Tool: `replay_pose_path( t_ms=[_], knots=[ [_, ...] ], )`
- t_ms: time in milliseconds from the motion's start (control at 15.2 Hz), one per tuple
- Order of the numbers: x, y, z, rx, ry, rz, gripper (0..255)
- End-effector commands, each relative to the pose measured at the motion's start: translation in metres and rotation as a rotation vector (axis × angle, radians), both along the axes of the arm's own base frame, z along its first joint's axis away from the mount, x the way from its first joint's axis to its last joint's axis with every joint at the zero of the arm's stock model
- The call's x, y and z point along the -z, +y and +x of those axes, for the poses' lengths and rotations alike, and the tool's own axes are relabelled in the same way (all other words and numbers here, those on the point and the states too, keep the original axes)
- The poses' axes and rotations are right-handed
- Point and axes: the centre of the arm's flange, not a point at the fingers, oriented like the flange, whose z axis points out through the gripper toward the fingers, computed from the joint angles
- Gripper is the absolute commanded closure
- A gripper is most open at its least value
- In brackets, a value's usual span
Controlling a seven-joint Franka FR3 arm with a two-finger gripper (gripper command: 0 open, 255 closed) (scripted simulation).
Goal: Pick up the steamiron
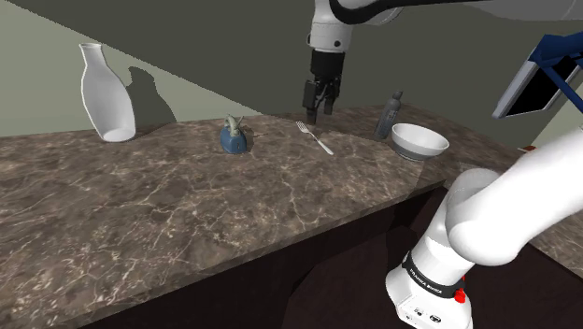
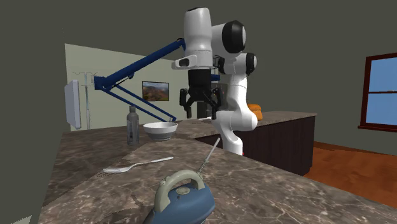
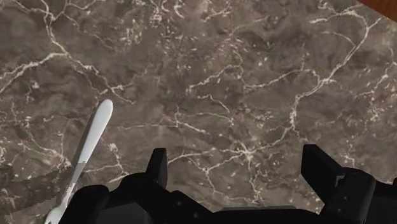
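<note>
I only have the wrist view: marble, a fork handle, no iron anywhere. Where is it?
Observer: The blue steam iron sits on the counter, handle up, to the shoulder view's left of the fork.
Operator: And where's my gripper relative to that?
Observer: The gripper hangs open above the counter near the fork, on the shoulder view's right of the iron and not touching anything.

Blue steam iron (image 1: 234,136); brown white-veined marble counter (image 1: 187,215).

Marbled counter (image 1: 187,224) with vase (image 1: 105,93), iron (image 1: 234,136), fork (image 1: 315,138), bottle (image 1: 390,115), bowl (image 1: 419,142)
</note>
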Motion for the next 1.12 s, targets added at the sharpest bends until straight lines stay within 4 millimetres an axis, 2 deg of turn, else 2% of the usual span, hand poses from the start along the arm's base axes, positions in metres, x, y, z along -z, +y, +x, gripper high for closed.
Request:
replay_pose_path(
  t_ms=[0, 1056],
  knots=[
    [0.007, 0.009, 0.024, 0.006, 0.006, 0.012, 0],
    [0.037, 0.086, 0.219, 0.049, 0.053, 0.102, 0]
  ],
)
